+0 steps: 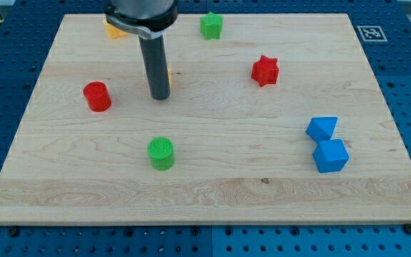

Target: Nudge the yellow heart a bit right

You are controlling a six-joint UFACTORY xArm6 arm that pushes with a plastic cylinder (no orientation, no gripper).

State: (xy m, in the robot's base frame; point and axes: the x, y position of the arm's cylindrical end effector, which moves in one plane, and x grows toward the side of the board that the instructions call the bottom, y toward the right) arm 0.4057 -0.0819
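Note:
My tip [160, 97] rests on the board left of centre, in the upper half. A thin sliver of a yellow block [170, 75] shows at the rod's right edge. The rod hides most of it, so I cannot make out its shape. A second yellow block [112, 30] lies at the view's top left, partly hidden behind the arm, and its shape is also unclear. I cannot tell which of the two is the yellow heart. The tip is just below and left of the sliver, close to it. I cannot tell whether they touch.
A red cylinder [97, 96] lies left of the tip. A green cylinder [161, 153] lies below it. A green star [210, 26] is at the top, a red star [265, 71] to the right. Two blue blocks [322, 128] [331, 155] sit together at the lower right.

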